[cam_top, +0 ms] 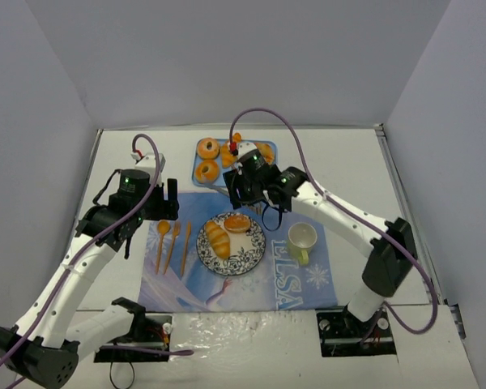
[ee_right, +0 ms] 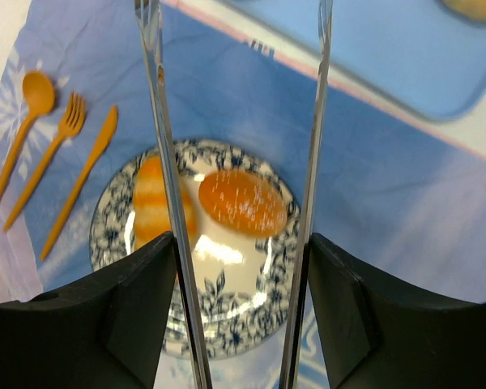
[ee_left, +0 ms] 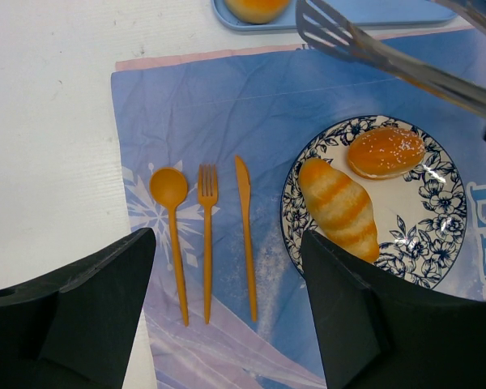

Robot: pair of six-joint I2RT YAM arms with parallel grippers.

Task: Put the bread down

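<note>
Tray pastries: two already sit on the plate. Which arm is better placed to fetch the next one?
Right. The right gripper holds the tongs, their arms apart and empty above the plate, with the blue tray just beyond. The left gripper is open, has no tool, and hangs over the orange cutlery.

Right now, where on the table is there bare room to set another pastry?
The patterned plate is bare right of the ridged roll, nearer than the seeded bun. So is the placemat between plate and mug. The blue tray holds donuts and other pastries, with bare room along its near side.
</note>
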